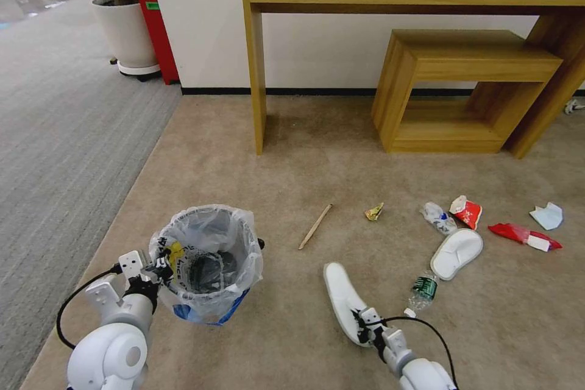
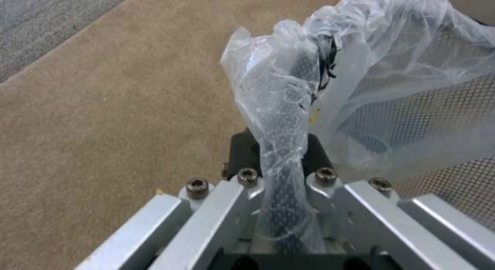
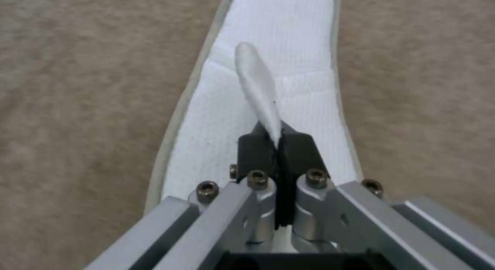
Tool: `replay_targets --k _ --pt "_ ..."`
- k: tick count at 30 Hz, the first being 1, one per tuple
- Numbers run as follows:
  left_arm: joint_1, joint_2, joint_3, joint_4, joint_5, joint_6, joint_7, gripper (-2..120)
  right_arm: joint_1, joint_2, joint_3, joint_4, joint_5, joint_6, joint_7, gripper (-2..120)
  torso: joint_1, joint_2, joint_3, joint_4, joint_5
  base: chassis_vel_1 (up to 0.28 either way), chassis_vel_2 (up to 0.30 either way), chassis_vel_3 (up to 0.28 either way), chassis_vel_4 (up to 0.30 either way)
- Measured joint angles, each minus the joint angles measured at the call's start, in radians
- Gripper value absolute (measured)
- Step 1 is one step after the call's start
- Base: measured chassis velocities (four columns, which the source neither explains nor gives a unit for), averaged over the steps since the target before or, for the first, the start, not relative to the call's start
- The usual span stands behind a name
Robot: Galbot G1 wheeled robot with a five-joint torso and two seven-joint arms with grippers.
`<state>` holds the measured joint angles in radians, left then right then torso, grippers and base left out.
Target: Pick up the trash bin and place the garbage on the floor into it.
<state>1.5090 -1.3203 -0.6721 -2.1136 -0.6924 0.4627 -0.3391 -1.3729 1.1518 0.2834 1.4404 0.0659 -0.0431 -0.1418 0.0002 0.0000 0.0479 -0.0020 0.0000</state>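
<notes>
The right gripper (image 3: 276, 140) has its jaws clamped on the raised strap of a white slipper (image 1: 343, 300) lying on the carpet (image 1: 286, 341) directly beneath them. The left gripper (image 2: 278, 154) has its jaws clamped on the bag-lined rim of the trash bin (image 1: 210, 262), which stands upright just beyond them. Farther out from the right jaws lie a plastic bottle (image 1: 422, 290), a second slipper (image 1: 457, 252), a wooden stick (image 1: 315, 226) and red wrappers (image 1: 466, 212).

Your left gripper (image 1: 159, 267) holds the trash bin (image 1: 207, 262) rim at lower left; your right gripper (image 1: 364, 324) pinches a white slipper (image 1: 341, 298) at the bottom.
</notes>
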Motion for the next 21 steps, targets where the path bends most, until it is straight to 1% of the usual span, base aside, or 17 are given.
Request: replay_targets --k 5,17,19,21 --pt "-0.001 -0.004 0.006 0.007 0.008 0.000 0.003 3 -0.023 -0.030 0.034 0.023 0.014 0.021 0.003 0 0.000 0.000 0.000 0.0000 0.0000 0.000 0.000 0.000 0.000" --pt "0.001 -0.006 0.008 0.010 0.015 0.000 0.006 3 -0.052 -0.047 0.102 0.069 0.051 0.066 0.007 0 0.000 0.000 0.000 0.0000 0.0000 0.000 0.000 0.000 0.000" --pt "0.003 -0.005 0.008 0.009 0.017 -0.001 0.007 3 -0.058 -0.047 0.119 0.086 0.069 0.080 0.001 0 0.000 0.000 0.000 0.0000 0.0001 0.000 0.000 0.000 0.000" --pt "0.004 -0.005 0.009 0.008 0.021 -0.002 0.010 3 -0.068 -0.043 0.150 0.115 0.101 0.113 -0.035 0 0.000 0.000 0.000 0.0000 0.0000 0.000 0.000 0.000 0.000"
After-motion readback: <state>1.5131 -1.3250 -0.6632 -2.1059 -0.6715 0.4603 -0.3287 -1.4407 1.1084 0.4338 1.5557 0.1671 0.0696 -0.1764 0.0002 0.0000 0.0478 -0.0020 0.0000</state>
